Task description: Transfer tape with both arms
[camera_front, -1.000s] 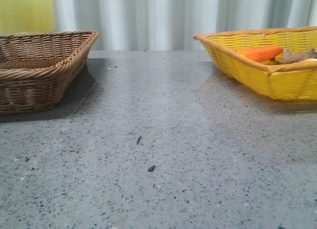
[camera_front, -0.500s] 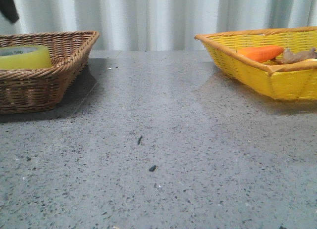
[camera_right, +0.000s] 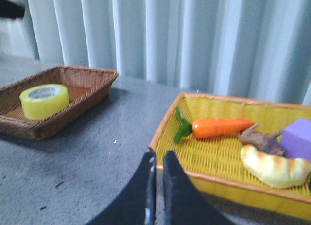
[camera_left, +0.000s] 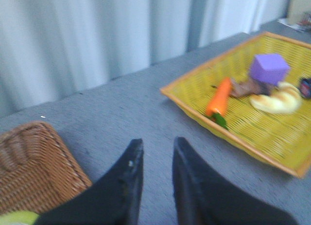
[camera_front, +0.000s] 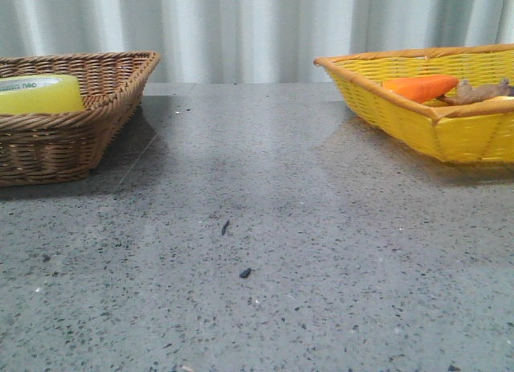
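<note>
The yellow tape roll (camera_front: 40,93) lies in the brown wicker basket (camera_front: 96,115) at the table's far left. It also shows in the right wrist view (camera_right: 44,101), flat with its white core up, and as a yellow sliver in the left wrist view (camera_left: 17,218). My left gripper (camera_left: 156,145) is open and empty, above the table beside the brown basket (camera_left: 34,166). My right gripper (camera_right: 159,157) is shut and empty, over the near rim of the yellow basket (camera_right: 214,179). Neither gripper shows in the front view.
The yellow basket (camera_front: 418,127) at the far right holds an orange carrot (camera_front: 422,87), a purple block (camera_right: 297,137), a bread piece (camera_right: 272,166) and a brown item (camera_right: 260,137). A grey curtain hangs behind the table. Small dark specks (camera_front: 245,272) lie mid-table.
The tape, held high at the far left earlier, came down into the brown basket. The left gripper let go of it and rose out of the front view.
</note>
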Controlling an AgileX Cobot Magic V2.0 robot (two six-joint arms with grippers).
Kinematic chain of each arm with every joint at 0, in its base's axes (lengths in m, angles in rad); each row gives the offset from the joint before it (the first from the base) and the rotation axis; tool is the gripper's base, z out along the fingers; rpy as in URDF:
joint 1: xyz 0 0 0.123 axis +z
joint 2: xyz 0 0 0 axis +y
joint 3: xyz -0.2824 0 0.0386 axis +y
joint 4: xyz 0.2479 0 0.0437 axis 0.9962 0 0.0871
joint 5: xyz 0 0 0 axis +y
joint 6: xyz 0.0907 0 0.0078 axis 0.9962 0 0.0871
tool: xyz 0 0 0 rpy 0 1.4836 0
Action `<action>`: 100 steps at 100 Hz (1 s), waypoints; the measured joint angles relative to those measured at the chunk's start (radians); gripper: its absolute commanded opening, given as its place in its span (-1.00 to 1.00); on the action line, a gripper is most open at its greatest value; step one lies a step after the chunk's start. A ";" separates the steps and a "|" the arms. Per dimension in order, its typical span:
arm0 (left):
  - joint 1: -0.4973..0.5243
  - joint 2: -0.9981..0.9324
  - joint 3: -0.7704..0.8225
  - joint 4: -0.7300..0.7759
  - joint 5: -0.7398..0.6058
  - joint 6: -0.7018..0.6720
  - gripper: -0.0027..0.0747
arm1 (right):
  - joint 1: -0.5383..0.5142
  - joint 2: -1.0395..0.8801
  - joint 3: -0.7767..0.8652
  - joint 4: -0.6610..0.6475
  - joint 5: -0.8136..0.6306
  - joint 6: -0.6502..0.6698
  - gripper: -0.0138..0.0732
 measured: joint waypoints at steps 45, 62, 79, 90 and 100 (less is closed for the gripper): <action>-0.028 -0.384 0.414 -0.002 -0.122 0.000 -0.98 | 0.000 -0.030 0.033 -0.022 -0.037 -0.001 -0.80; -0.028 -0.443 0.432 -0.002 -0.083 0.000 -0.98 | 0.000 -0.030 0.033 -0.024 -0.037 -0.001 -0.80; -0.028 -0.444 0.432 -0.002 -0.079 0.000 -0.98 | 0.000 -0.030 0.033 -0.024 -0.037 -0.001 -0.80; -0.028 -0.444 0.432 -0.002 -0.077 0.000 -0.98 | 0.000 -0.030 0.033 -0.024 -0.037 -0.001 -0.80; -0.028 -0.466 0.456 0.010 -0.077 0.004 -0.98 | 0.000 -0.030 0.033 -0.024 -0.037 -0.001 -0.80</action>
